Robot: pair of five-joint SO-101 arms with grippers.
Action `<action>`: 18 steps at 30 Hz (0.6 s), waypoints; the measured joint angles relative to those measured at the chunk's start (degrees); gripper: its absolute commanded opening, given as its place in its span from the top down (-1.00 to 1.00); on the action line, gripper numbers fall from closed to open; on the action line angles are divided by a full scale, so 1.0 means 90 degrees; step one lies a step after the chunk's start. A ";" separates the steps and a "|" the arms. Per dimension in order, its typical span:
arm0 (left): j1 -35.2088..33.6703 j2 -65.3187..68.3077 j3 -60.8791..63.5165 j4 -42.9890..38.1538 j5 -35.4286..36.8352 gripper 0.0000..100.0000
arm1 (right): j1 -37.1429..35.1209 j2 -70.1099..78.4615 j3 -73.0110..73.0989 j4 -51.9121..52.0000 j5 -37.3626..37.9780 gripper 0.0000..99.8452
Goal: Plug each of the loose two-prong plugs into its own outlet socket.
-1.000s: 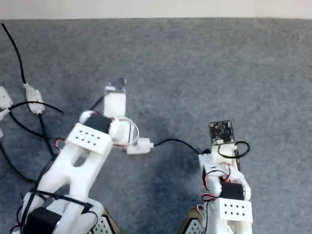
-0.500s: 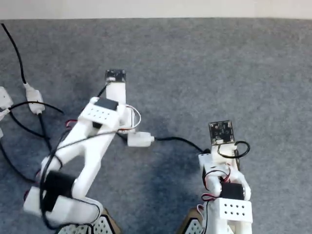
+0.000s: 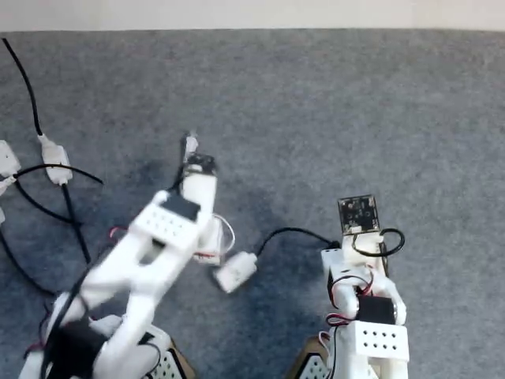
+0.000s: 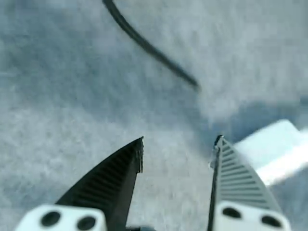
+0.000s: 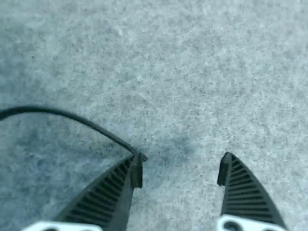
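Note:
A white plug block (image 3: 237, 271) on a black cord (image 3: 288, 232) lies tilted on the grey carpet between the two arms. The left arm (image 3: 170, 225) hangs over the spot just beside it. In the left wrist view my left gripper (image 4: 178, 149) is open above bare carpet, and the white block (image 4: 269, 147) sits just outside one finger (image 4: 231, 183), not between the two. My right gripper (image 5: 180, 166) is open as well, low over the carpet, with the black cord (image 5: 62, 114) ending by one fingertip (image 5: 136, 168). More white plugs (image 3: 55, 158) on black cords lie at the far left.
Black cords (image 3: 67, 205) tangle along the left edge beside the left arm's base. The right arm (image 3: 359, 260) stands folded near the front edge. Grey carpet (image 3: 355, 110) stretches across the back and right, up to a pale strip at the far edge.
The left arm has swung and pulled back toward its base. The white block has shifted toward the front and turned, and its cord now arches more. The right arm has kept still.

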 measured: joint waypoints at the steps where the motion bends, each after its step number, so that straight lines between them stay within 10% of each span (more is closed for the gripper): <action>1: 0.0039 -0.0313 0.0000 0.0137 0.0000 0.51 | 0.0000 0.0000 0.0000 0.0000 0.0000 0.50; 18: 0.1338 -0.1270 -0.0449 0.1221 -0.1153 0.51 | 0.0000 0.0000 0.0000 0.0000 0.0000 0.50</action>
